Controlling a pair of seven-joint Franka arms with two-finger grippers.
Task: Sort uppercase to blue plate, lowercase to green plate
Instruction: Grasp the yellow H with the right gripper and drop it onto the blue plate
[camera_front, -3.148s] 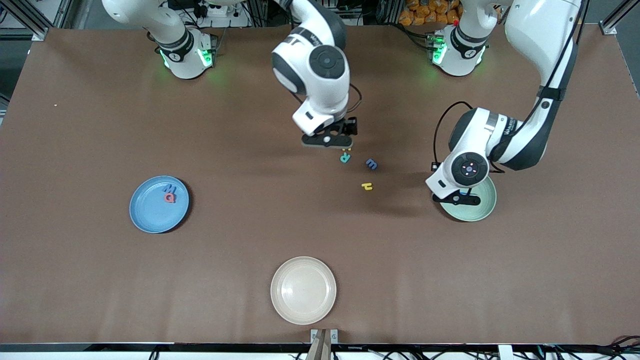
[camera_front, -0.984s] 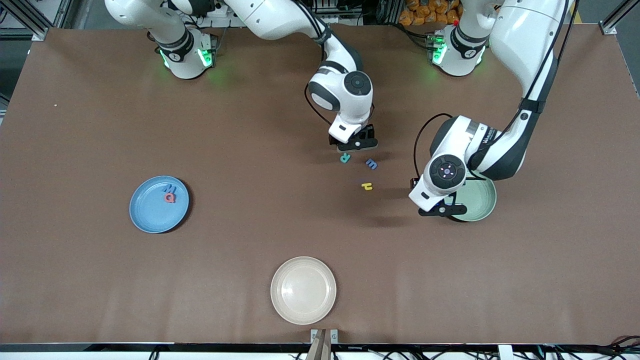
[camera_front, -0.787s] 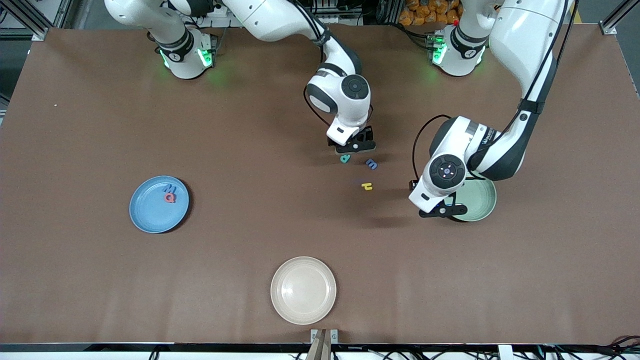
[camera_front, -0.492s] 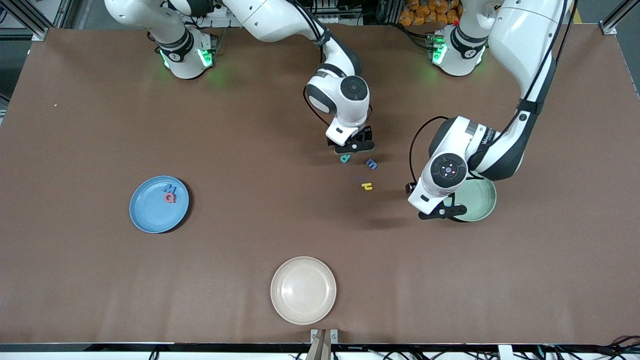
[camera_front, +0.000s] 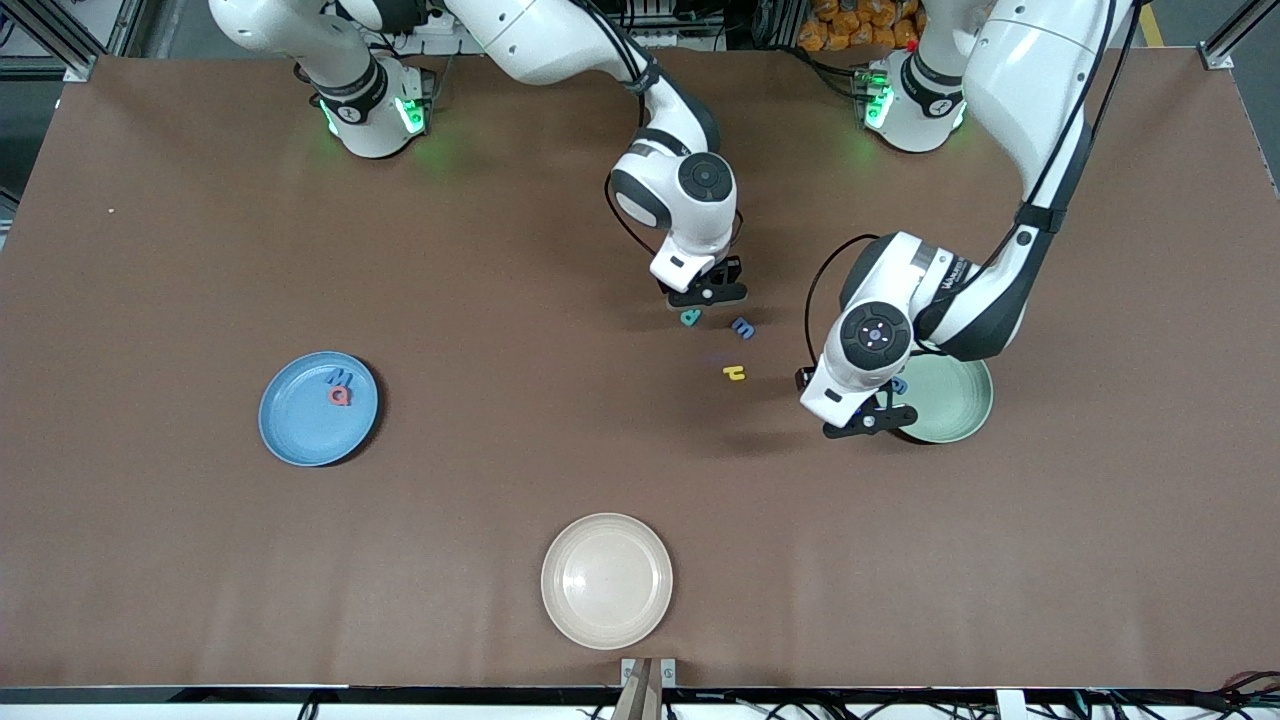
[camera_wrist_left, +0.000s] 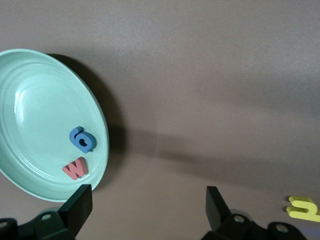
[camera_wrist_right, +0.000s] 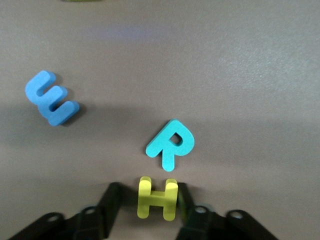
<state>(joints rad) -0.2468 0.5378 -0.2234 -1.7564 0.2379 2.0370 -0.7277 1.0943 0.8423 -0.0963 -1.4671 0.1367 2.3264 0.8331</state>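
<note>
My right gripper (camera_front: 707, 293) is low at the table, its fingers closing on either side of the yellow H (camera_wrist_right: 158, 198); the gripper (camera_wrist_right: 150, 201) hides the H in the front view. The teal R (camera_front: 690, 317) (camera_wrist_right: 171, 143), blue m (camera_front: 742, 327) (camera_wrist_right: 51, 97) and yellow h (camera_front: 735, 372) (camera_wrist_left: 304, 208) lie on the table close by. My left gripper (camera_front: 868, 420) (camera_wrist_left: 147, 200) is open and empty, over the table just beside the green plate (camera_front: 955, 405) (camera_wrist_left: 40, 100), which holds the blue g (camera_wrist_left: 81, 139) and red w (camera_wrist_left: 75, 167). The blue plate (camera_front: 300, 425) holds the blue M (camera_front: 340, 377) and red Q (camera_front: 340, 396).
A cream plate (camera_front: 606, 580) sits near the table's front edge, nearer to the front camera than the letters. The brown table (camera_front: 200, 250) is otherwise bare between the plates.
My left gripper has moved off the green plate toward the loose letters. My right gripper came down onto the yellow H, then shifted slightly toward the right arm's end.
</note>
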